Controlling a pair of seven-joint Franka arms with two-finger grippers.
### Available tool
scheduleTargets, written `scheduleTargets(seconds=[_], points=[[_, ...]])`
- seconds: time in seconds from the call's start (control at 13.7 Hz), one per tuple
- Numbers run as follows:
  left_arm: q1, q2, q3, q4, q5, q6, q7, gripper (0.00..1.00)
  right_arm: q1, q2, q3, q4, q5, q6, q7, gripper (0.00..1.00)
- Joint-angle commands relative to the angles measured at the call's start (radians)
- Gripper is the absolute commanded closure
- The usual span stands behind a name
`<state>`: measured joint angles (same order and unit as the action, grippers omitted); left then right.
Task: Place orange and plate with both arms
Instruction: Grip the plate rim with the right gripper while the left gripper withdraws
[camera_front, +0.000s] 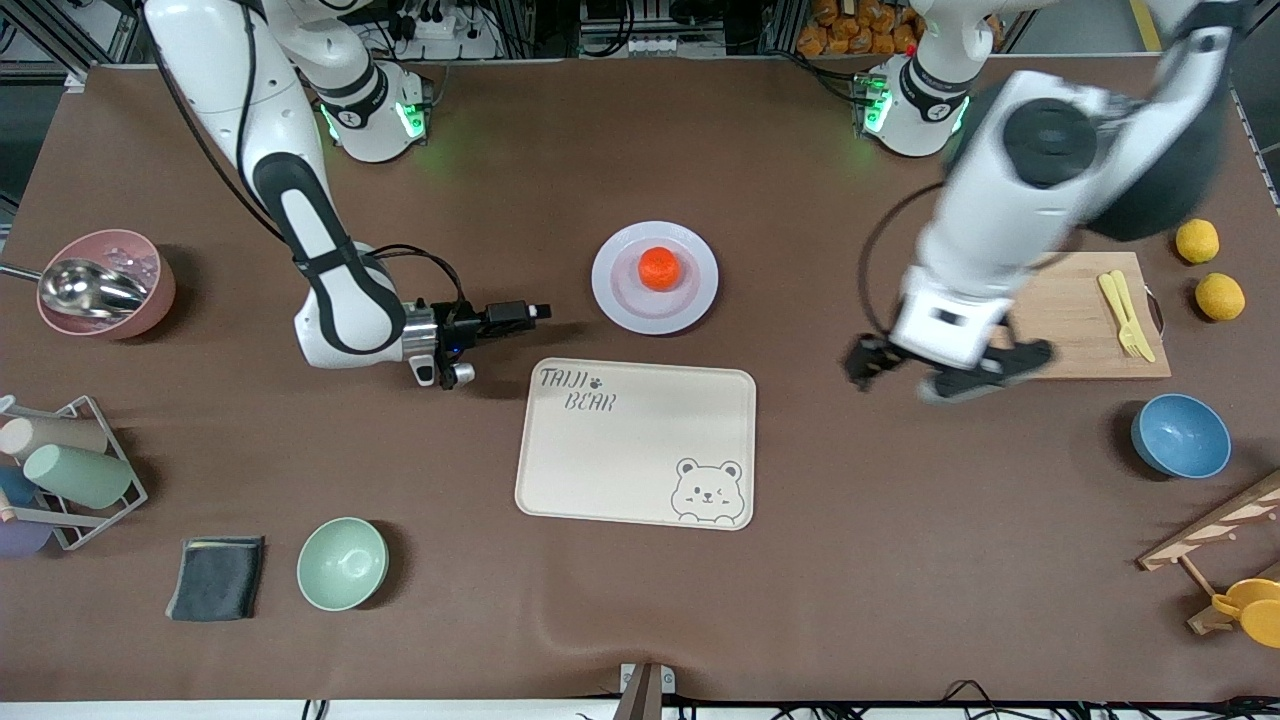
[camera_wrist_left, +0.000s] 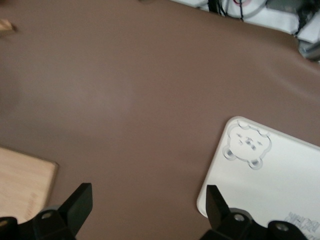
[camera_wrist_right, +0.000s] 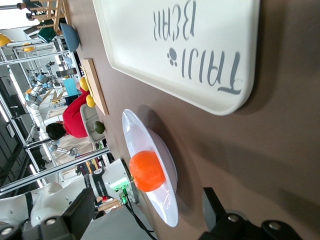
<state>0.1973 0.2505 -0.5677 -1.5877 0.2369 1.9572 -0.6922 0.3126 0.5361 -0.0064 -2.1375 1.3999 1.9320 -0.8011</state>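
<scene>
We are seeing the orange (camera_front: 660, 268), small, round, bright and slightly dimpled, sitting in the middle of the plate (camera_front: 700, 255), a shallow round pale lavender-white dish with a wide glossy rim. The plate is resting on the brown matte desk (camera_front: 800, 560), farther from the front camera than the cream tray (camera_front: 640, 470), a smooth rectangular tray with rounded corners, a raised lip, printed letters and a bear drawing.

The right claw (camera_front: 540, 312) is lying low and horizontal, just off the plate toward the right arm's end of the desk, its dark fingers (camera_wrist_right: 82, 212) standing wide apart with nothing between them; in its wrist view the orange (camera_wrist_right: 147, 171) and plate (camera_wrist_right: 167, 210) are lying straight ahead.

The left claw (camera_front: 945, 375) is hanging over bare desk between the tray and the wooden cutting board (camera_front: 1075, 320), blurred in the front view. We are reading its black fingers (camera_wrist_left: 75, 205) as spread wide and empty, with the tray corner (camera_wrist_left: 270, 185) and board edge (camera_wrist_left: 22, 185) showing beneath.

The flat pale board is carrying yellow plastic cutlery (camera_front: 1127, 315). Two bumpy yellow lemons (camera_front: 1210, 270) are lying beside it, and a smooth blue bowl (camera_front: 1180, 435) is sitting nearer the camera.
</scene>
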Motion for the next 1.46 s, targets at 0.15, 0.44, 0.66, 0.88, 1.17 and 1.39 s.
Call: scheduleTargets(seconds=[0.15, 0.44, 0.66, 0.88, 1.17, 1.39], points=[[0.114, -0.019, -0.023, 0.040, 0.006, -0.095, 0.181, 0.00, 0.065, 0.044, -0.007, -0.013, 0.108, 0.012, -0.096, 0.10], [0.134, -0.040, -0.020, 0.069, -0.001, -0.158, 0.200, 0.00, 0.138, 0.044, -0.007, -0.024, 0.174, 0.064, -0.096, 0.16], [0.134, -0.045, -0.023, 0.118, -0.028, -0.237, 0.212, 0.00, 0.157, 0.044, -0.007, -0.027, 0.194, 0.074, -0.104, 0.19], [0.136, -0.071, -0.011, 0.126, -0.103, -0.239, 0.250, 0.00, 0.181, 0.036, -0.007, -0.054, 0.223, 0.074, -0.119, 0.24], [-0.129, -0.129, 0.316, 0.117, -0.172, -0.276, 0.295, 0.00, 0.223, 0.036, -0.007, -0.061, 0.280, 0.085, -0.133, 0.26], [-0.139, -0.164, 0.380, 0.109, -0.211, -0.294, 0.414, 0.00, 0.249, 0.036, -0.007, -0.061, 0.306, 0.108, -0.133, 0.30]])
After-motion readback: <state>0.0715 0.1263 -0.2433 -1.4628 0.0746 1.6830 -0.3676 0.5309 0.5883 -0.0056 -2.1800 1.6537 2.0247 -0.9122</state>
